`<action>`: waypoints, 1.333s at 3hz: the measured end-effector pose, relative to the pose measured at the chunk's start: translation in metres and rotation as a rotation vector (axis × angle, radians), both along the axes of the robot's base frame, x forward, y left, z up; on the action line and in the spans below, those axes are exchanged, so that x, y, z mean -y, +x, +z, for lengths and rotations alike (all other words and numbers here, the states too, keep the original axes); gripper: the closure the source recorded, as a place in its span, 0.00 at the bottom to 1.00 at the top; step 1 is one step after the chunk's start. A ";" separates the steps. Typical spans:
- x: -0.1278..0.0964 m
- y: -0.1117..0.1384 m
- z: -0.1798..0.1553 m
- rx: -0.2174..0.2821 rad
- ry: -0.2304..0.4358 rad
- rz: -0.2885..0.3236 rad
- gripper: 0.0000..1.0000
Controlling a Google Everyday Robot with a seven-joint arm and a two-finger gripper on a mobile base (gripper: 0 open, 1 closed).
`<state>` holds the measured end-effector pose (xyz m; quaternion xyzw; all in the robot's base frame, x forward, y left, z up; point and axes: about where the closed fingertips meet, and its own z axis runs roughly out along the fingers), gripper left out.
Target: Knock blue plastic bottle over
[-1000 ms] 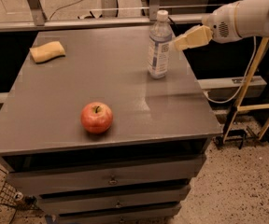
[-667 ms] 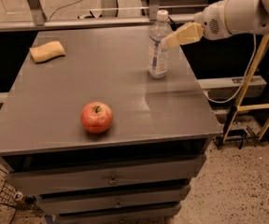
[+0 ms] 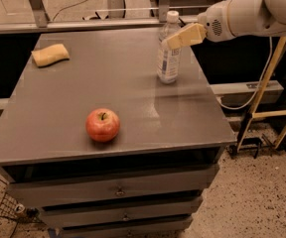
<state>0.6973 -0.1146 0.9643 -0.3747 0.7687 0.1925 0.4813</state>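
Moved my gripper (image 3: 170, 42) left since a sec ago, tip's now up at the shoulder of the blue plastic bottle (image 3: 168, 64). Bottle's still upright, back-right on the table (image 3: 83, 93). Can't tell if the gripper's spread or pressed together tbh. Imo push high n sideways toward the table's middle, not off the edge, w/o dropping lower.

Tan gripper (image 3: 169, 42) at bluish-clear bottle (image 3: 168, 63) w/ white cap (image 3: 172, 17); red apple (image 3: 103, 125), yellow sponge (image 3: 50, 55), grey table (image 3: 113, 86).
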 end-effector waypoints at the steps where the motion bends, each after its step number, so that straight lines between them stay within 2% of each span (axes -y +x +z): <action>1: -0.008 -0.002 -0.001 -0.003 0.001 0.015 0.00; 3: -0.029 0.000 -0.017 -0.034 0.005 0.061 0.00; 4: -0.034 0.001 -0.023 -0.044 0.008 0.069 0.10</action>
